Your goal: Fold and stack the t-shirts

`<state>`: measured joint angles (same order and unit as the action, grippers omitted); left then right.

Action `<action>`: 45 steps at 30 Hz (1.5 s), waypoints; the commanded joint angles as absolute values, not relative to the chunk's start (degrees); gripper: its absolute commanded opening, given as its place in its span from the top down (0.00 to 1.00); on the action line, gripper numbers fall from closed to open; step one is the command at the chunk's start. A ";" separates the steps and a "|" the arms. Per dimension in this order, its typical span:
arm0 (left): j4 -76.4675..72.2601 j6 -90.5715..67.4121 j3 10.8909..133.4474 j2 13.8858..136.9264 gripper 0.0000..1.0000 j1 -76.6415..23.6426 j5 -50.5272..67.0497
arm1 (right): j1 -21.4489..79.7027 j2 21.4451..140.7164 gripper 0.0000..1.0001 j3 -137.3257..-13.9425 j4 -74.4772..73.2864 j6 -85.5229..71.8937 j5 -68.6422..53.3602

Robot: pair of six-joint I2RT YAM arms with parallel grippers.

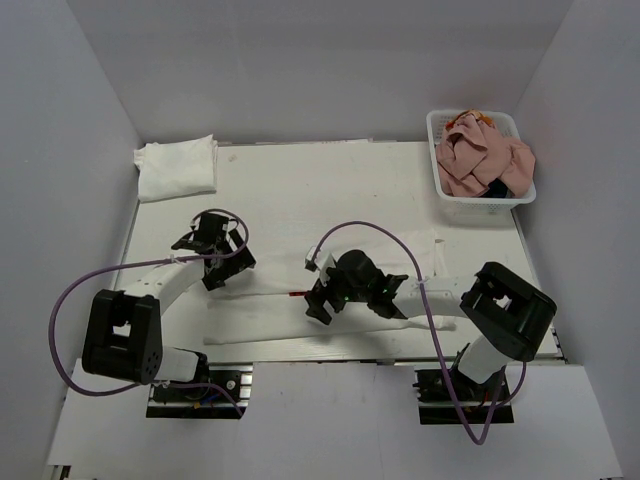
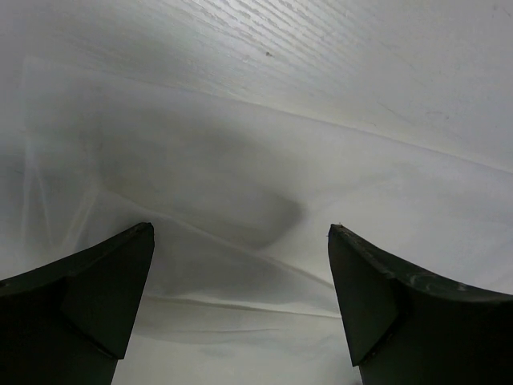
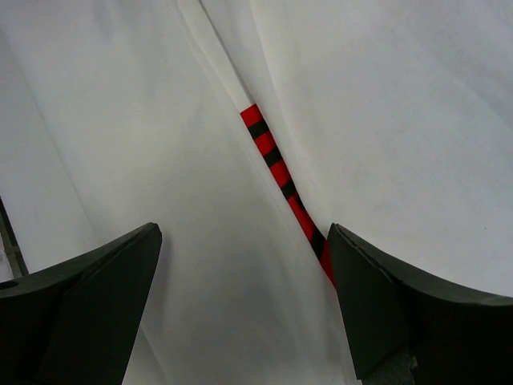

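Left arm (image 1: pixel 160 283) and right arm (image 1: pixel 432 296): white link shells, bulky black joint housings. Left claw (image 1: pixel 222 265) and right claw (image 1: pixel 320 300): black throughout. Fingers (image 2: pixel 88 297) are dark, matte and wedge-shaped, with bevelled inner faces. One purple cable (image 1: pixel 58 325) loops along each arm. Bases (image 1: pixel 195 392) are black.

Right gripper (image 3: pixel 242 233) spread wide above white t-shirt (image 3: pixel 401 112), red-and-black striped strip (image 3: pixel 280 172) showing along a fold

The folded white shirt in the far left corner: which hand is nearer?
Left. The left hand hangs just on the near side of the folded white shirt; the right hand is near the middle, farther right.
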<state>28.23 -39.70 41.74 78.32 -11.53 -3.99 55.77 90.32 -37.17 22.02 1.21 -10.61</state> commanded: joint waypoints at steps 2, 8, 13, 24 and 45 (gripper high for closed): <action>27.42 -40.78 44.29 76.47 0.01 -11.78 -7.65 | 56.51 88.51 0.10 -38.84 26.89 3.60 -11.60; 30.05 -40.78 48.51 70.49 0.01 -10.99 -9.75 | 56.87 95.52 0.10 -49.46 27.95 5.54 -14.94; 37.33 -44.29 54.48 69.96 0.01 -10.99 -12.74 | 57.48 107.01 0.10 -60.19 26.03 6.50 -18.36; 40.08 -46.67 55.82 66.54 0.01 -10.99 -19.42 | 60.11 120.76 0.10 -77.25 16.89 5.10 -23.73; 39.55 -46.67 54.76 68.82 0.01 -10.99 -19.42 | 68.99 111.19 0.10 -65.31 19.49 8.70 -21.38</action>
